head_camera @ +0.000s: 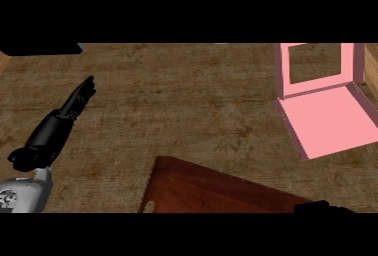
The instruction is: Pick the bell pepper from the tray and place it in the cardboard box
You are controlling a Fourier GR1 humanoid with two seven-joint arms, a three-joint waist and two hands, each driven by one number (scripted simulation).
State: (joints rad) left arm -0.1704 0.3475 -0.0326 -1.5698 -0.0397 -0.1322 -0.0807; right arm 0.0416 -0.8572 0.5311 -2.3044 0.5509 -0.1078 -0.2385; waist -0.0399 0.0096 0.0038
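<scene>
Tray (214, 190) sits right of the left hand (77, 97); pink box (328, 125) is beyond the right hand (321, 206). Left fingers straight, resting. Right hand barely visible, state unclear. Pepper not visible. Expect it light, waxy, slippery: wrap the body.

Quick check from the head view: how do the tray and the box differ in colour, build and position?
The tray is dark reddish-brown wood, low and flat; the box is pink, with an open flap standing behind it. The tray sits at the lower middle, cut off by the view's lower edge; the box sits at the right, farther back. Both rest on the brown counter, and no bell pepper shows in either.
</scene>
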